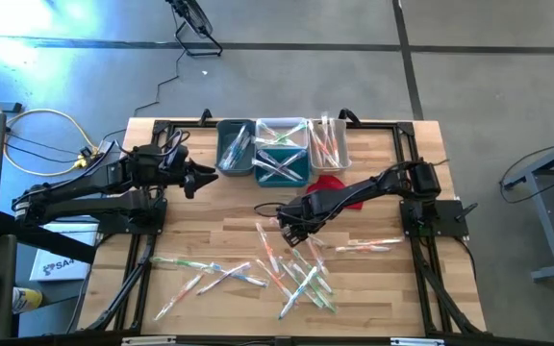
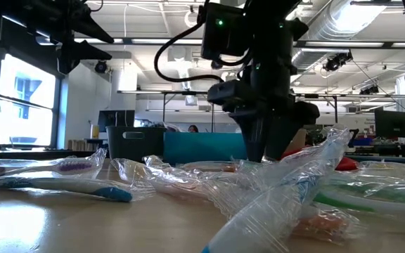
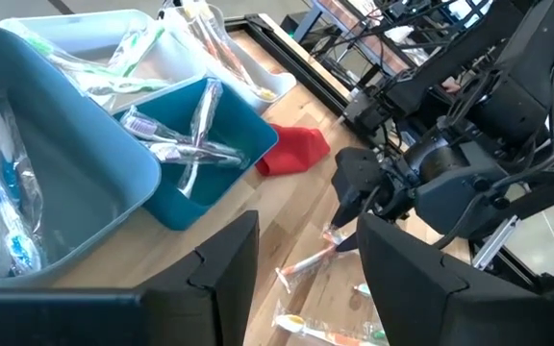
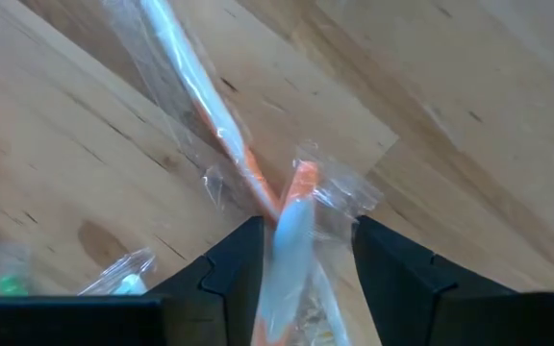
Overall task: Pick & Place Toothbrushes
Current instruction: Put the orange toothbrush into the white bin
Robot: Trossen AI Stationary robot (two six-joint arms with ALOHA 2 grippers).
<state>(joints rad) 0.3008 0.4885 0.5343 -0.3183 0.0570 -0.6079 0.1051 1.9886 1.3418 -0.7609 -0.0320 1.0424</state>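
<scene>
Right gripper (image 4: 301, 264) low over desk (image 1: 219, 207) centre – jaws apart, orange-handled toothbrush (image 4: 291, 226) lying between them, not clamped. More toothbrushes (image 1: 296, 274) scattered near side. Left gripper (image 1: 200, 180) raised by bins (image 1: 237, 149), jaws apart, empty.

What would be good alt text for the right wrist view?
The right gripper is low over the wooden table, its two dark fingers on either side of a wrapped orange and white toothbrush. A second wrapped toothbrush crosses it.
</scene>
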